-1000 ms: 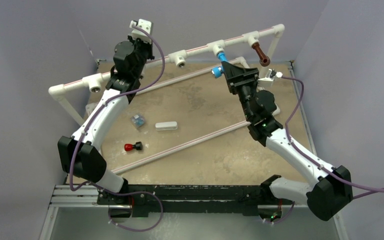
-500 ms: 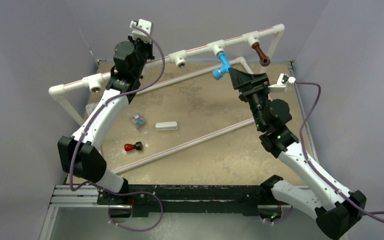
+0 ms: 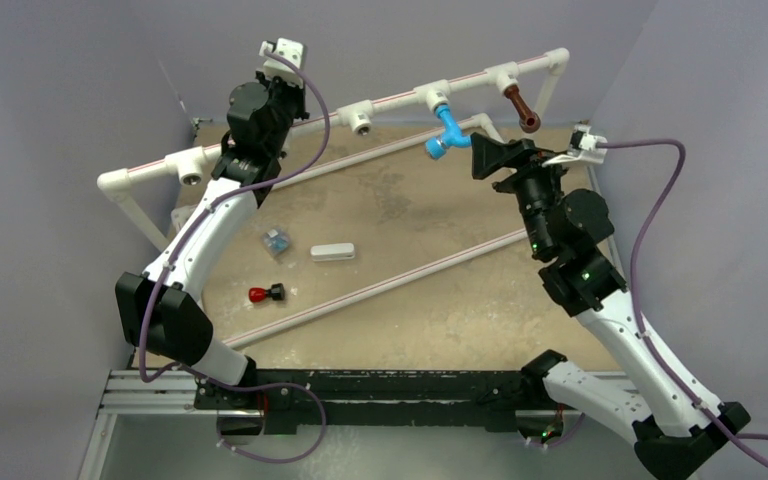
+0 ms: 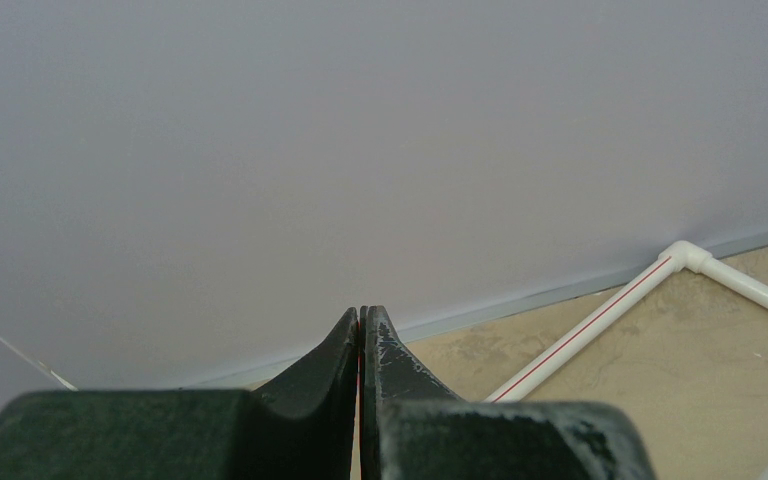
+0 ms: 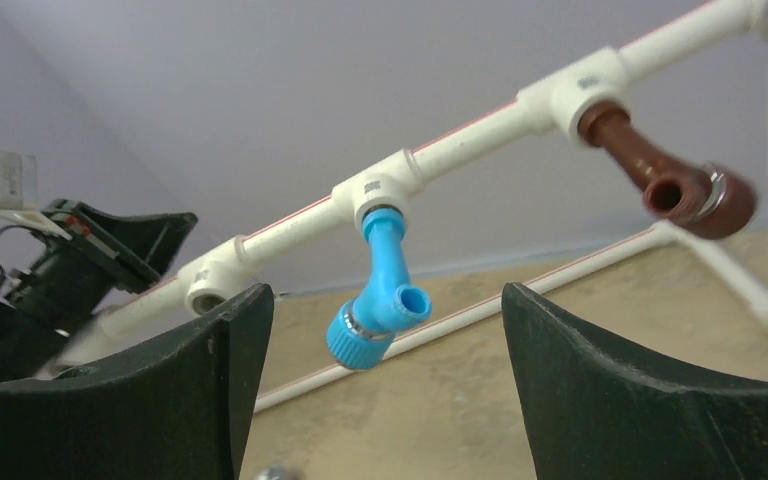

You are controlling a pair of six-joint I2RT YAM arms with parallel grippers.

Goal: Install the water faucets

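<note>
The bright blue water faucet (image 3: 447, 130) (image 5: 381, 255) hangs from a tee on the raised white pipe rail (image 3: 392, 99), its spout angled down and left. The dark brown faucet (image 3: 522, 108) (image 5: 666, 181) sits in the tee to its right. My right gripper (image 3: 479, 155) (image 5: 385, 293) stands open just right of the blue faucet, apart from it, with nothing between its fingers. My left gripper (image 3: 276, 78) (image 4: 362, 312) is shut and empty, raised at the rail's left part and facing the back wall.
Two open tee sockets (image 3: 362, 123) (image 3: 191, 174) remain on the rail's left half. On the table lie a white block (image 3: 332, 252), a small red-capped part (image 3: 265, 294), a small clear bluish part (image 3: 277, 241) and two long white pipes (image 3: 380, 286) (image 3: 381, 150).
My right gripper let go of the blue faucet, opened wide and drew back to the right. The faucet stays hanging in its tee. The left arm has not moved.
</note>
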